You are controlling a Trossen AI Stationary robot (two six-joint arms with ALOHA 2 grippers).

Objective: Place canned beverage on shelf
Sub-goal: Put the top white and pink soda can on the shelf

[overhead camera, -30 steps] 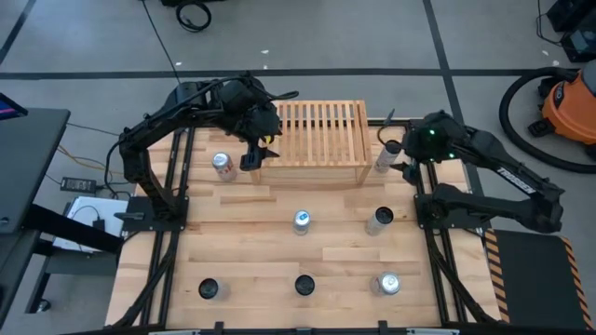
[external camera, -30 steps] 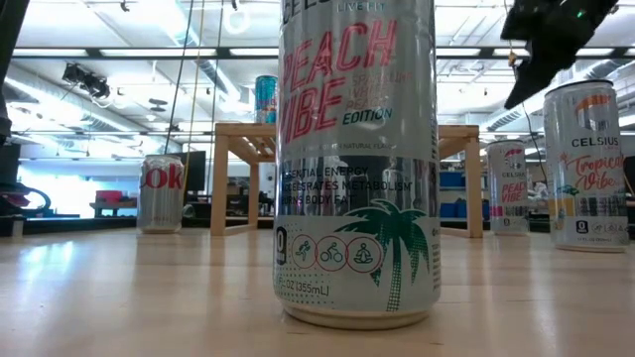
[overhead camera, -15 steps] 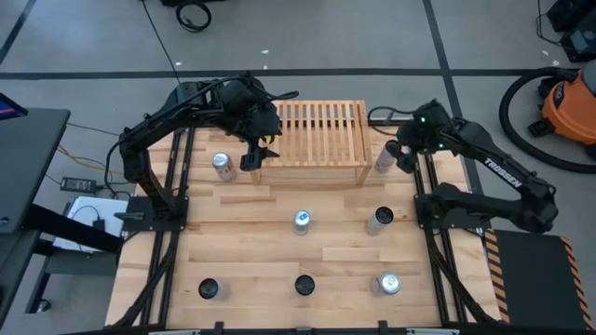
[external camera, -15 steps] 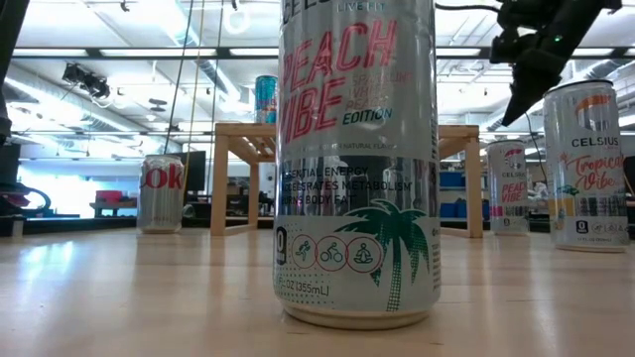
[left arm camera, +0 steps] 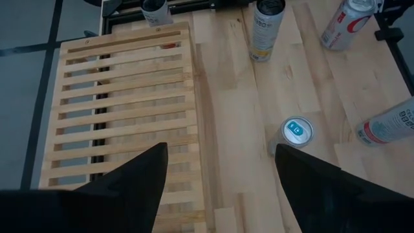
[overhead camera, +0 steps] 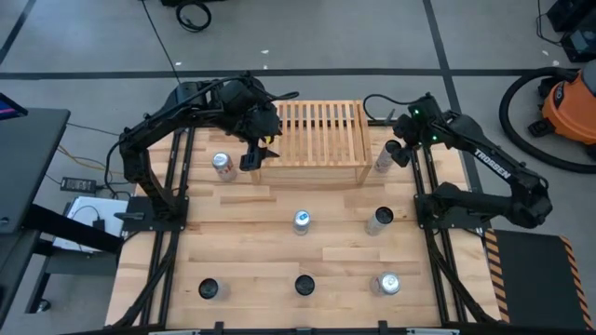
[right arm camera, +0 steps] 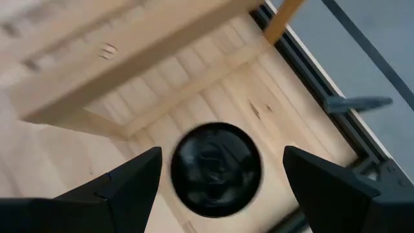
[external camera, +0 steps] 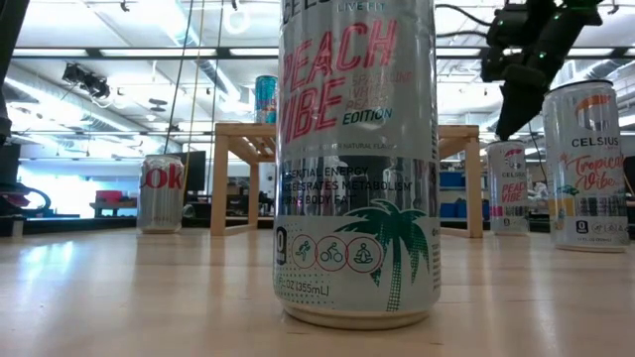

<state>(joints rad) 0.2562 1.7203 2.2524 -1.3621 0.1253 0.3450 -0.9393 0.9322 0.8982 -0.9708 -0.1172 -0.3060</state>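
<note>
Where cans [overhead camera: 301,221] dot plank tabletop [overhead camera: 251,251], grey floor [overhead camera: 391,37]

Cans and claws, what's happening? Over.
Right claw open over can beside shelf. Left claw open, at shelf's left end. One can already on shelf. Path clear.

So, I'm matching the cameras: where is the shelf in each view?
High view: shelf, top centre.
Low view: behind the big front can, legs either side.
Left wrist view: slatted top, left half.
Right wrist view: board across the top.
Shared landmark: the can at its right end, under the right gripper.
</note>
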